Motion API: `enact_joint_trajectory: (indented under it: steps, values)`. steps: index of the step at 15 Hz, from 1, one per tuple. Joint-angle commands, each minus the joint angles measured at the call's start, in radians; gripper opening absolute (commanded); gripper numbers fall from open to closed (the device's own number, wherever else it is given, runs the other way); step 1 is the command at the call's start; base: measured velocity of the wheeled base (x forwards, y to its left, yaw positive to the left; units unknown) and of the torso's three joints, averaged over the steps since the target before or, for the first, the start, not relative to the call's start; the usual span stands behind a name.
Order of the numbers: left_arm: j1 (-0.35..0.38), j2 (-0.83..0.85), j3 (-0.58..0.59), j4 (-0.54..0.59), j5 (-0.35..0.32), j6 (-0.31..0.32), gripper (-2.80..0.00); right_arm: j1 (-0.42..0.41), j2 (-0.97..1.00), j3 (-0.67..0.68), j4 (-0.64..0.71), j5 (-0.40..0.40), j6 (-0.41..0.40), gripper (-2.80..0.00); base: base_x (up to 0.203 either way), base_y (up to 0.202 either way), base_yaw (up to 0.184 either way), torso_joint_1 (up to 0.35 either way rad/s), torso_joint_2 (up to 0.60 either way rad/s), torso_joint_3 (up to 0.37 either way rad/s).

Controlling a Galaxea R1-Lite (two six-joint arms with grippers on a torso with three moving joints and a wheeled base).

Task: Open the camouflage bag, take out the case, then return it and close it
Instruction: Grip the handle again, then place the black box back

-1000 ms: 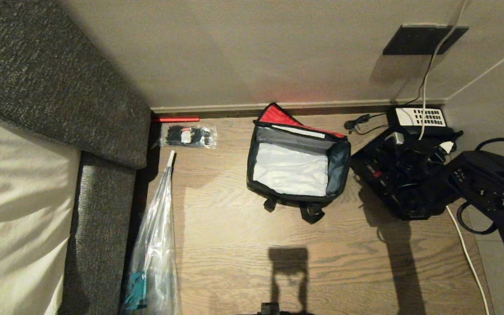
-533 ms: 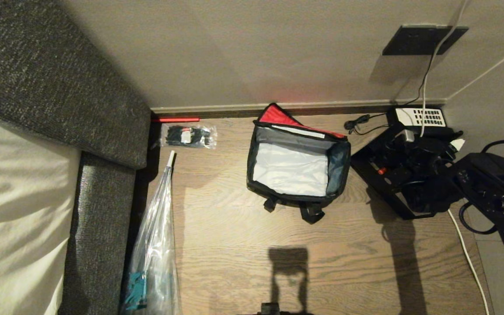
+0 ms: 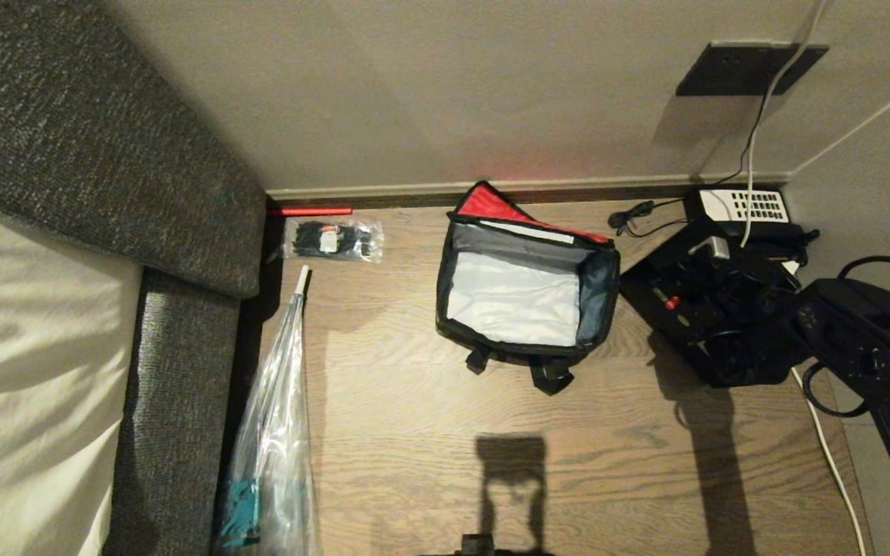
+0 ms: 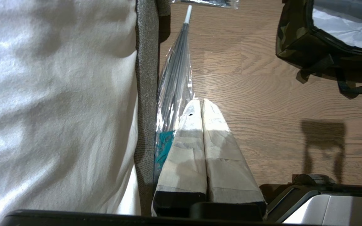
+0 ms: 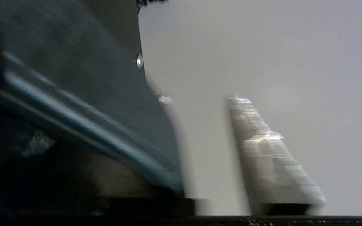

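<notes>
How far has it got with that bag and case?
About halfway. Done: the bag stands open, its pale inside empty, and the case lies out beside it. In hand: the right tool is down at the case; whether it holds it is unclear. The left tool is parked by the bed, shut. Left: put the case back, then close the bag.

Camouflage bag [image 3: 526, 297] sits on the floor [image 3: 429, 432] near the back wall [image 3: 453, 93], lid thrown back toward the baseboard, interior empty. Case [image 3: 692, 324] lies on the floor just right of the bag, the right gripper [image 3: 731, 289] over it. Telephone [image 3: 738, 206] behind the case, in the corner. Plastic packet [image 3: 331, 239] left of the bag, by the wall. Long plastic sleeve [image 3: 275, 432] runs along the sofa [image 3: 174, 386] at left. Left gripper [image 4: 200, 125] hangs beside the sofa edge, over that sleeve.
</notes>
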Motion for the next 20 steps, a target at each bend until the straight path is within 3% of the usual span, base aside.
enact_joint_trajectory:
  steps: [1, 8, 14, 18, 20]
  values:
    - [0.0, -0.002, 0.0, 0.0, 0.0, 0.0, -2.8, 0.001, -0.008, 0.009, -0.029, -0.007, -0.016, -2.8, 0.0, 0.0, 0.0, 0.0, 0.0, 0.0]
    - [0.001, 0.0, 0.0, 0.0, 0.0, 0.0, -2.8, 0.005, -0.149, 0.098, -0.043, 0.0, -0.03, -2.8, 0.0, 0.0, 0.0, 0.0, 0.0, 0.0]
    - [0.002, -0.002, 0.0, 0.0, 0.0, 0.0, -2.8, 0.021, -0.426, 0.346, -0.03, 0.054, -0.056, -2.8, 0.0, 0.0, 0.0, 0.0, 0.0, 0.0]
    - [0.001, 0.0, 0.0, 0.0, 0.0, 0.0, -2.8, 0.092, -0.582, 0.416, -0.029, 0.263, -0.063, -2.8, 0.0, 0.0, 0.0, 0.0, 0.0, 0.0]
    - [0.0, -0.001, 0.0, 0.0, 0.0, 0.0, -2.8, 0.128, -0.649, 0.443, -0.022, 0.32, -0.105, -2.8, 0.0, 0.0, 0.0, 0.0, 0.0, 0.0]
